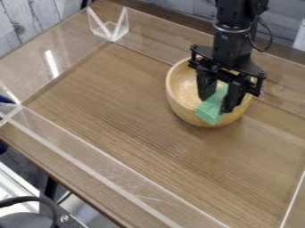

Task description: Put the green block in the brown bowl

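The green block (212,109) stands tilted in the brown bowl (180,90), at the right of the wooden tabletop. Its lower end rests at the bowl's front rim and its upper part is hidden between the black fingers. My gripper (223,96) points straight down into the bowl, its jaws on either side of the block and shut on it. The black arm rises from there out of the top of the view.
A low clear plastic wall (71,135) runs around the wooden table (107,98). A clear V-shaped piece (107,25) stands at the back left corner. The bowl sits near the right rear wall.
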Controlling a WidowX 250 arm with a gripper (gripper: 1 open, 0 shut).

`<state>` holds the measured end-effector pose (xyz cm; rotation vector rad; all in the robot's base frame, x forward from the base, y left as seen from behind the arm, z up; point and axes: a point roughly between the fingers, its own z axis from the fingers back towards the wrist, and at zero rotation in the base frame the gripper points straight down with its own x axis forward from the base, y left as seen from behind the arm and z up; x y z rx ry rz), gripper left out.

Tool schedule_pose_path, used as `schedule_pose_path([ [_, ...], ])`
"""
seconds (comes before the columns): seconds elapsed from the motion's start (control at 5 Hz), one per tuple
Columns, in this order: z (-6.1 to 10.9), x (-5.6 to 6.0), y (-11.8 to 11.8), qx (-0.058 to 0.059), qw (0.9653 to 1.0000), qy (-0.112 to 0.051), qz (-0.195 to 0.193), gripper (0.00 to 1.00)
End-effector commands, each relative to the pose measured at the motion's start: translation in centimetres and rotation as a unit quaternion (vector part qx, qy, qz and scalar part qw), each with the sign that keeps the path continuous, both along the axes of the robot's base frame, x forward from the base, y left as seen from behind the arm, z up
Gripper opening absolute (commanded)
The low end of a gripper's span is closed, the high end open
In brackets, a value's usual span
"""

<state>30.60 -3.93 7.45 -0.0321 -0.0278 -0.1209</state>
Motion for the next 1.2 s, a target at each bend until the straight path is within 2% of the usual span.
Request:
schedule_pose_path([
  [0.0, 0.9, 0.9, 0.6, 0.001, 0.9998, -0.02, 0.01, 1.0],
  [0.4, 2.4, 0.9, 1.1, -0.001, 0.9992, -0.037, 0.018, 1.0],
  [0.8, 5.2, 0.7, 1.7, -0.003, 0.9974, -0.067, 0.028, 1.0],
  [1.0, 5.4, 0.8, 1.8, -0.003, 0.997, -0.071, 0.032, 1.0],
])
